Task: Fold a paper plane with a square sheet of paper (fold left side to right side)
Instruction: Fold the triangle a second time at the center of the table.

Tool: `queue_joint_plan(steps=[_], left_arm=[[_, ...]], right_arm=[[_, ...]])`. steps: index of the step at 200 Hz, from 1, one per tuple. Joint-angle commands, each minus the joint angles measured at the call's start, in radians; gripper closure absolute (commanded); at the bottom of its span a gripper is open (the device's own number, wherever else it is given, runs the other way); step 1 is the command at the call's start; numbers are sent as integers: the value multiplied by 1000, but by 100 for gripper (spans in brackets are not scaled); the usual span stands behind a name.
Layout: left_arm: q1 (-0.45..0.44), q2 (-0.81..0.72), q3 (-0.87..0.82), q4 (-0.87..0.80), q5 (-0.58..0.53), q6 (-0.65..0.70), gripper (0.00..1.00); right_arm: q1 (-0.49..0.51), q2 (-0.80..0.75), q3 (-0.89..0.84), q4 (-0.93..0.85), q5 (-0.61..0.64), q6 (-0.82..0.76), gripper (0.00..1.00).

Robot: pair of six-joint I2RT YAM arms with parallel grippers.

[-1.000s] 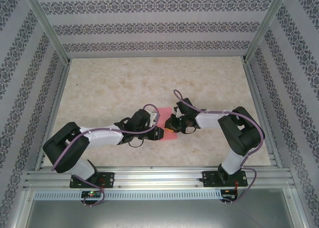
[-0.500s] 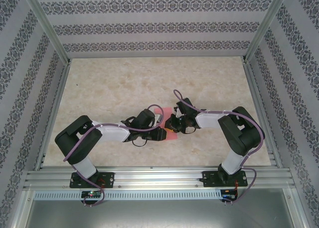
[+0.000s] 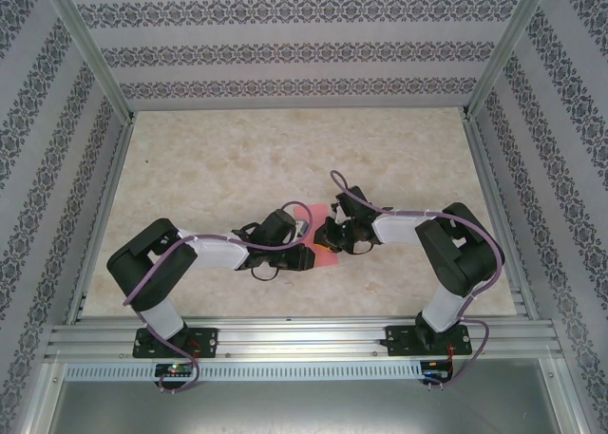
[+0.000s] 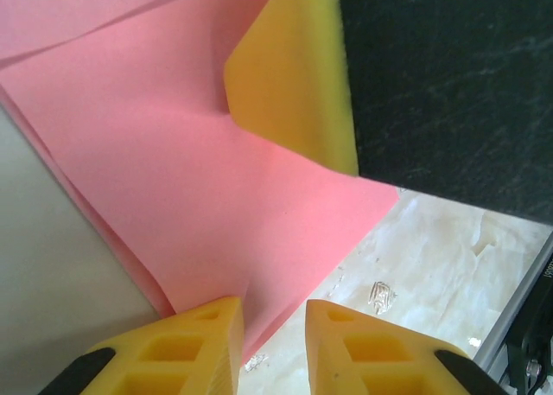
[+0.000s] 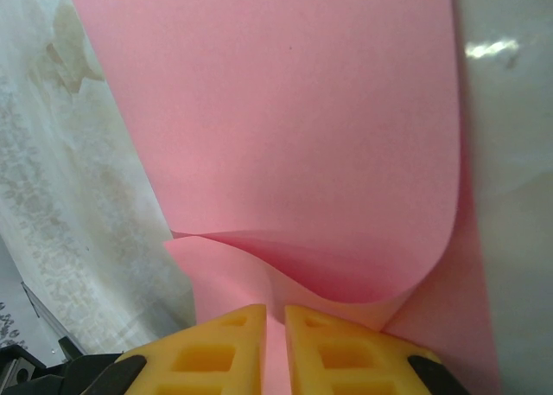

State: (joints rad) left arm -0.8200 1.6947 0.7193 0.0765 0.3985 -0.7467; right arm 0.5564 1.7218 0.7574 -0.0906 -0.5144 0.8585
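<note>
The left tool (image 4: 272, 319) has its jaws slightly spread, and one corner of the square sheet of paper (image 4: 199, 170) reaches between them. The sheet lies near the middle of the counter (image 3: 237, 159), a little toward the near edge, and it is partly curled over. The right tool (image 5: 275, 315) is slightly open over it. I judge the edges should meet exactly before the crease is pressed, otherwise the fold becomes skew.

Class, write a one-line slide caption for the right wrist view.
Right gripper slightly open at the square sheet of paper, its pink upper layer curling over.
</note>
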Motion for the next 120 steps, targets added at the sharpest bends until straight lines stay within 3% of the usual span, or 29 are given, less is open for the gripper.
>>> queue_joint_plan(steps=[1, 51, 81, 120], left_arm=[[4, 10, -10, -71, -15, 6, 73], [2, 18, -2, -103, -32, 15, 75], [-5, 20, 9, -122, -45, 22, 76], [-11, 25, 15, -119, -56, 21, 77]], right_arm=[[6, 39, -4, -67, 47, -30, 84], [3, -32, 3, -48, 27, -42, 85], [9, -78, -1, -69, 21, -47, 94], [32, -68, -28, -27, -7, -12, 97]])
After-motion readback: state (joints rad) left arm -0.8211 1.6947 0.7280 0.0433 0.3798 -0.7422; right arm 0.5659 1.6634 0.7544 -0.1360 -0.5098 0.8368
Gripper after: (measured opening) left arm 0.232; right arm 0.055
